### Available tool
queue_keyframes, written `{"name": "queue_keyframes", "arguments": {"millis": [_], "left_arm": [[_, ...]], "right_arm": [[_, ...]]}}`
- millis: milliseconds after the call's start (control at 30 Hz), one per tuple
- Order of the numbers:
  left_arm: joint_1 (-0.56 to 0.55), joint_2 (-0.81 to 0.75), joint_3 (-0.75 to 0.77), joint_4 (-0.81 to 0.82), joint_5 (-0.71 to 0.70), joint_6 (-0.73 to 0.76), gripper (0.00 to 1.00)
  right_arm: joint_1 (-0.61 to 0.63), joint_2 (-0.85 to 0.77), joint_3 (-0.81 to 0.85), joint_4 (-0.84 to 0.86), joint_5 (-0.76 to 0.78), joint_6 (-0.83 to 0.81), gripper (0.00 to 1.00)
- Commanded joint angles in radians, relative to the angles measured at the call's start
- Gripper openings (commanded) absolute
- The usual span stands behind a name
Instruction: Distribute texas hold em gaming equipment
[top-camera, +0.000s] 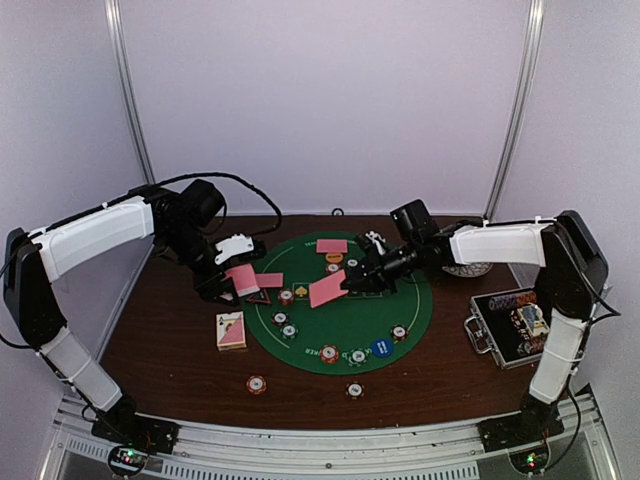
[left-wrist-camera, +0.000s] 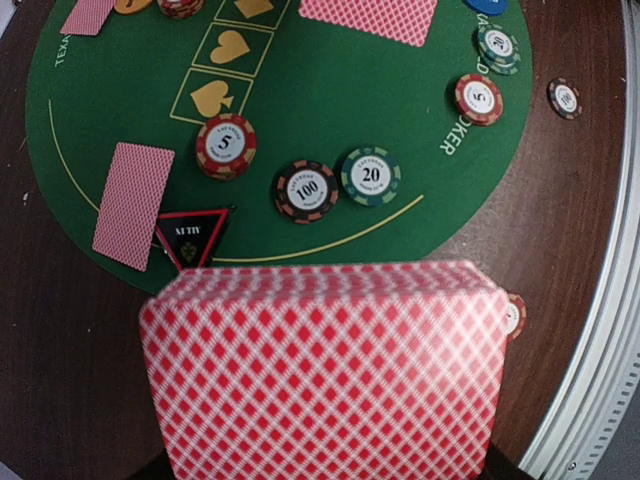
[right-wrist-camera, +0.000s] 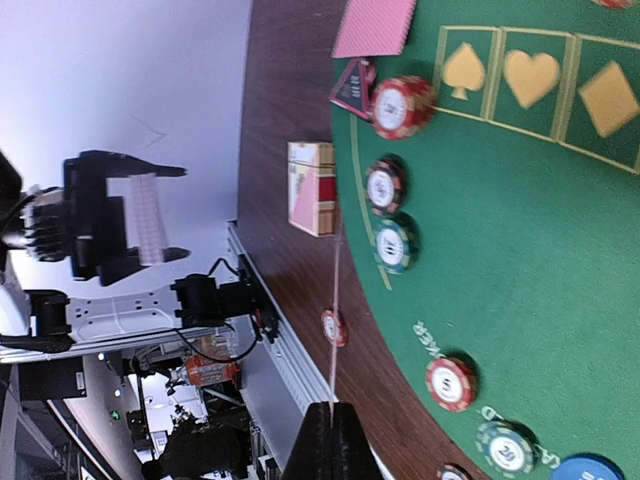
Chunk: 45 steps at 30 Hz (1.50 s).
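Pink-backed playing cards (left-wrist-camera: 320, 370) form a deck clamped in the left gripper (top-camera: 236, 278), above the left edge of the green mat (top-camera: 345, 325). The right gripper (top-camera: 348, 283) pinches a single card (top-camera: 327, 289) over the mat's middle, near the striped poker chips (left-wrist-camera: 305, 190).

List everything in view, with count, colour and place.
Mat: one, green, table centre.
Deck: one, pink-backed, in left gripper.
Single card: one, pink-backed, in right gripper.
Loose cards: two, pink-backed, on mat.
Card box: one, red-white, left of mat.
Chips: at least eight, red, green, black; on mat, two off it.
Buttons: two, orange and blue, on mat.
Triangle marker: one, red-edged black, mat's left edge.
Case: one, silver-edged black, table's right.
Plate: one, pale, mostly hidden behind right arm.
Arms: two, white-black, table's sides; only the right gripper shut.
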Motion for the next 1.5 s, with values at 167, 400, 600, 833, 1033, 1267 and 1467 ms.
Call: {"name": "queue_keyframes", "arguments": {"millis": [167, 400, 600, 833, 1033, 1267, 1467], "left_arm": [[-0.002, -0.037, 0.023, -0.007, 0.015, 0.013, 0.00], [-0.002, -0.037, 0.025, -0.012, 0.023, 0.013, 0.00], [-0.002, -0.036, 0.029, -0.013, 0.029, 0.011, 0.00], [-0.002, -0.035, 0.038, -0.029, 0.030, 0.014, 0.00], [-0.002, -0.033, 0.039, -0.032, 0.034, 0.014, 0.00], [-0.001, -0.033, 0.043, -0.033, 0.038, 0.017, 0.00], [-0.002, -0.032, 0.046, -0.034, 0.038, 0.016, 0.00]], "right_arm": [[-0.029, -0.035, -0.097, -0.241, 0.094, -0.212, 0.00], [-0.053, -0.058, -0.120, -0.334, 0.153, -0.281, 0.00], [-0.064, -0.034, -0.095, -0.383, 0.213, -0.328, 0.00], [-0.070, 0.018, -0.020, -0.451, 0.261, -0.387, 0.10], [-0.070, 0.029, 0.046, -0.522, 0.313, -0.433, 0.40], [-0.070, 0.005, 0.107, -0.614, 0.405, -0.474, 0.56], [-0.051, -0.056, 0.135, -0.544, 0.371, -0.409, 0.68]]}}
